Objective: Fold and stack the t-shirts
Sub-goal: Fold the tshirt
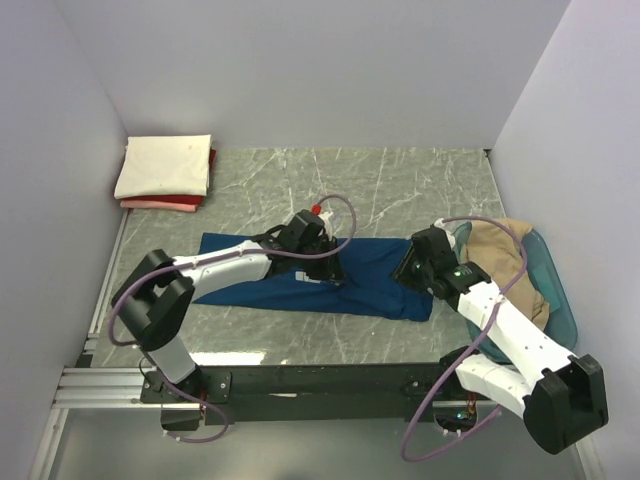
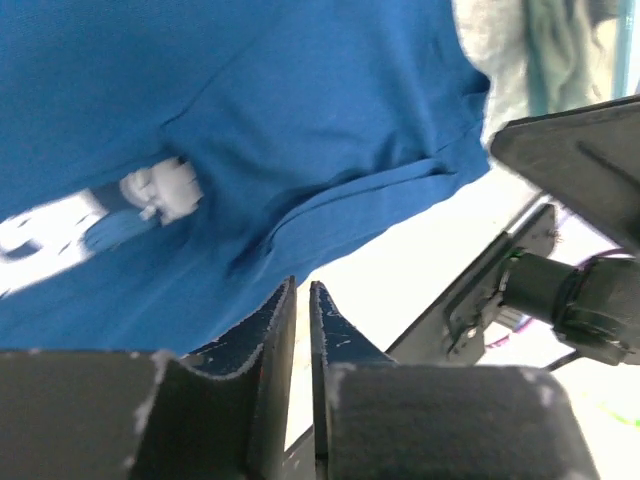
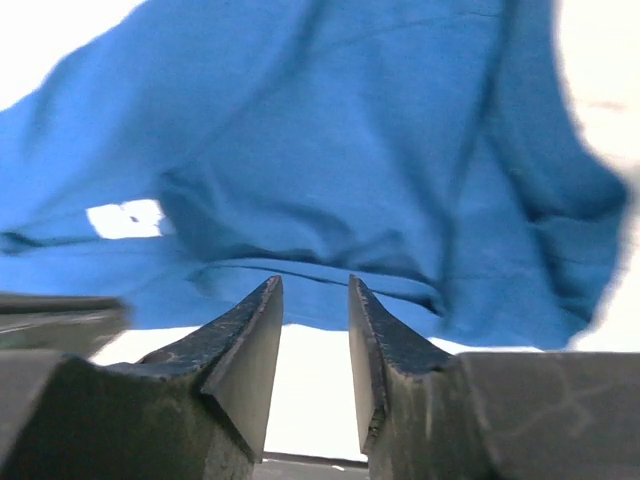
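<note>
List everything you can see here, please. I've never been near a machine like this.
dark blue cloth t-shirt with a pale print: one, dark blue, spread out mid-table.
folded cream cloth t-shirt: one, cream, top of the far-left stack.
folded red and pink cloth: count unclear, red and pink, under the cream one.
crumpled tan cloth t-shirt: one, tan, in the tub.
teal plastic tub: one, teal, table's right edge.
grey marbled table: one, grey, beneath everything.
left arm, right arm: two, white and black, near edge.
left claw: one, black, barely open, empty.
right claw: one, black, open, empty.
</note>
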Robot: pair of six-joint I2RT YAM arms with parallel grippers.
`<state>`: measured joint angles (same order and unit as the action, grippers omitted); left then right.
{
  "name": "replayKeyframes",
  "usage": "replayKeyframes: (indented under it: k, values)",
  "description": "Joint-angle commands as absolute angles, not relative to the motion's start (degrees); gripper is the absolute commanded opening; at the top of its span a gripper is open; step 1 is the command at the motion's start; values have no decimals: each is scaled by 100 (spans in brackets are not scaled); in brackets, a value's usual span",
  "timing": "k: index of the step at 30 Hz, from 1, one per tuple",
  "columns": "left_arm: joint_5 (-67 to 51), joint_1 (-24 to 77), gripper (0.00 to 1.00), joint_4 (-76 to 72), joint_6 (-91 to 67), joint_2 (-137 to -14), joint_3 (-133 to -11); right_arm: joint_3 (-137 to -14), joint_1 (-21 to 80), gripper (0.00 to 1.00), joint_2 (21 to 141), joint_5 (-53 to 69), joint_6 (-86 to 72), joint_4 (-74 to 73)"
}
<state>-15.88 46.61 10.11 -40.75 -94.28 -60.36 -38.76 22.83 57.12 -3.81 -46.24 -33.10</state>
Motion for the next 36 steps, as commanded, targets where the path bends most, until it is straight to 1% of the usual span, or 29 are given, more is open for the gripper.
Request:
replayKeyframes:
  k: [1,2,5,8,10,14,17,21,25,27,28,31,34,35,36]
  values:
    - [-2162,4720,15,353,-4376,-9852,-6310,-3613,2276,39,5722,-18,-5201,-2463]
    - [-2162,4763,13,282,-4420,-9957,-6328,-3386,2276,39,5739,96,-5299,-2087]
    - [-2162,4825,9,88,-4535,-10379,-6442,-3069,2285,39,5914,158,-5519,-1628]
    - [-1934,4851,6,88,-4562,-10678,-6390,-2788,2311,38,6187,106,-5607,-1399]
    - [-1688,4869,6,88,-4535,-10775,-6311,-2446,2303,37,6310,105,-5686,-1231]
    - [-1617,4887,6,44,-4535,-10793,-6074,-2031,2312,36,6468,123,-5827,-792]
    - [-1521,4887,6,96,-4509,-10662,-6047,-2074,2312,36,6513,9,-5801,-869]
    - [-1222,4860,8,439,-4307,-10092,-6143,-2302,2312,36,6215,-350,-5748,-1335]
    - [-915,4677,18,738,-4236,-9406,-6126,-2548,2311,38,5451,-763,-5661,-1757]
    - [-651,4580,19,826,-4289,-8976,-5934,-2706,2390,39,5169,-939,-5459,-1924]
    - [-555,4475,20,835,-4306,-8834,-5828,-2916,2452,40,5124,-1236,-5397,-1986]
    - [-168,4246,21,887,-4499,-8403,-5319,-3320,2723,44,5229,-1599,-5265,-2153]
    - [-18,3763,20,914,-4824,-8113,-4862,-3663,2961,46,5720,-1696,-5142,-2206]
    - [-18,3692,20,914,-4886,-8034,-4625,-3735,3023,46,6044,-1670,-5116,-2232]
    - [226,3639,20,940,-5000,-7833,-4519,-3788,3084,46,6212,-1635,-5072,-2206]
